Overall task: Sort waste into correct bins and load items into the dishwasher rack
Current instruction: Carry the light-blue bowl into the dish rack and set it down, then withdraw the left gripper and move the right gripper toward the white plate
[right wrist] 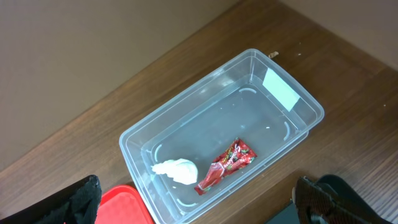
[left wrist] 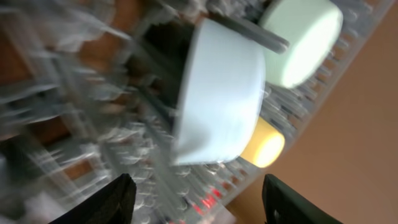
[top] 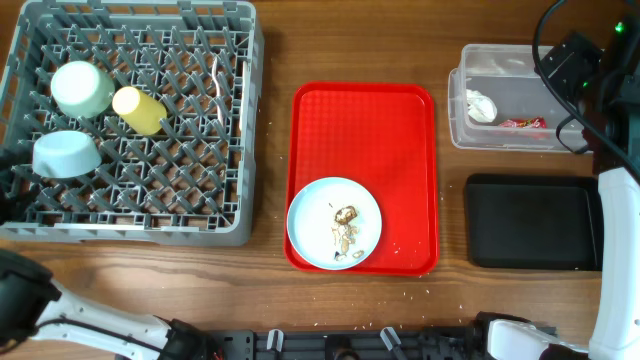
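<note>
Left gripper (left wrist: 199,208) has its two dark fingers (left wrist: 106,202) spread wide with nothing between them, close over the large square grey plastic dishwasher rack (top: 130,215); its wrist view is badly blurred. Right in front of it a light blue bowl (left wrist: 217,99) lies tipped on its side among the pegs, with a small yellow cup (left wrist: 264,146) just beyond it and a pale green shallow bowl (left wrist: 301,40) farther back, all three in the left half of the rack. Right gripper (right wrist: 205,211) is likewise parted and holds nothing, hanging above the near end of a clear rectangular plastic tub (right wrist: 186,102) with a white label (right wrist: 280,89) on its far wall. Inside the tub a crumpled white paper napkin (right wrist: 176,170) and a small red snack wrapper (right wrist: 227,165) lie side by side, close but apart. Just in front of the tub, on the brown wooden table (top: 270,290), sits a shallow black rectangular bin (top: 530,222). Between rack and bins lies a flat red serving tray (top: 365,130), and on its near left corner rests a large round pale-blue-white plate (top: 315,215) carrying brownish food scraps (top: 345,228), with pale crumbs scattered on the plate beside them.
</note>
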`<state>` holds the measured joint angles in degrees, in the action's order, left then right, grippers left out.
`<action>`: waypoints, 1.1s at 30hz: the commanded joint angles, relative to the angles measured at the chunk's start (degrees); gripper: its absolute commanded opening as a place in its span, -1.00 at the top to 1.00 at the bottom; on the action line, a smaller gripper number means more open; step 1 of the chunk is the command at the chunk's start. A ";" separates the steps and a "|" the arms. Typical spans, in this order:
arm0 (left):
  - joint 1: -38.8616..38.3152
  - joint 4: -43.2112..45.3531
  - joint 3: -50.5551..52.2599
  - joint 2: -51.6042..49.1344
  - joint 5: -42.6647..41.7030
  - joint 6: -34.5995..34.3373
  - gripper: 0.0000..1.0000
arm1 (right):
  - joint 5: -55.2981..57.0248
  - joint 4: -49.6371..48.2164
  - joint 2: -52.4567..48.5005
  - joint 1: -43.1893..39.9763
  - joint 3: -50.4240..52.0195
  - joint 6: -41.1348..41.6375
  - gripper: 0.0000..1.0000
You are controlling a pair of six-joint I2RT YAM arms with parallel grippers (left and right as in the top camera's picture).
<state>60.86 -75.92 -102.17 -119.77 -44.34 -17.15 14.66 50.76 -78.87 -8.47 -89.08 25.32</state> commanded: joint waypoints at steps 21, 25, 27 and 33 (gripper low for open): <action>-25.00 13.44 -0.92 2.99 47.74 -16.57 0.92 | 0.79 -0.11 -0.55 -0.13 -0.15 0.24 -1.00; -23.82 9.62 -0.92 2.75 47.89 -16.57 0.92 | 0.79 -0.13 -0.55 -0.13 -0.15 0.22 -1.00; -22.67 6.78 -0.92 2.93 46.77 -16.81 0.92 | 0.81 -0.11 -0.52 -0.13 -0.15 0.26 -1.00; -21.77 5.40 -0.92 14.86 28.30 -15.54 0.92 | 0.79 -0.13 -0.55 -0.13 -0.15 0.24 -1.00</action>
<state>39.99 -70.59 -102.89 -114.85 -5.78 -33.32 14.66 50.78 -78.91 -8.47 -89.08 25.32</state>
